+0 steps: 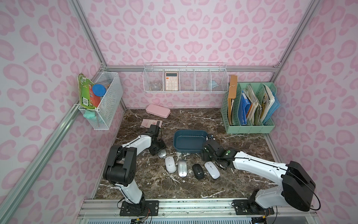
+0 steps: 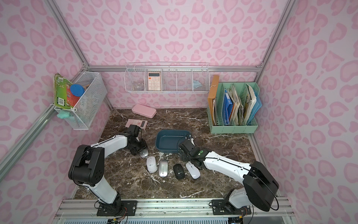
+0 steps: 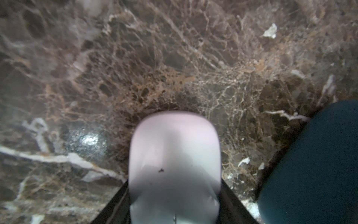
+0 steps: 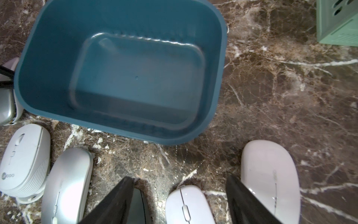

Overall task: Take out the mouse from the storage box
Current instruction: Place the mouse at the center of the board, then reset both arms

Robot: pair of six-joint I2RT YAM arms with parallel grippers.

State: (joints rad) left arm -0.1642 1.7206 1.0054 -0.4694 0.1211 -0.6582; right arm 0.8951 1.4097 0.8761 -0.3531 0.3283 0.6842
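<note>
Your left gripper (image 3: pixel 174 181) is opening around a silver mouse (image 1: pixel 162 154). The mouse lies on the table (image 1: pixel 155 186) just beside the near left corner of the storage box (image 4: pixel 135 77), and the box itself is bare inside. Judge that mouse light, rigid and slick on its domed back, so hold it low across the flanks with a modest squeeze. Your right gripper (image 4: pixel 179 177) hangs with jaws apart over the row of mice (image 1: pixel 182 167) in front of the box, gripping nothing. Your left arm has its elbow raised and wrist bent steeply down. Your right arm stretches low, wrist tipped toward the table.
</note>
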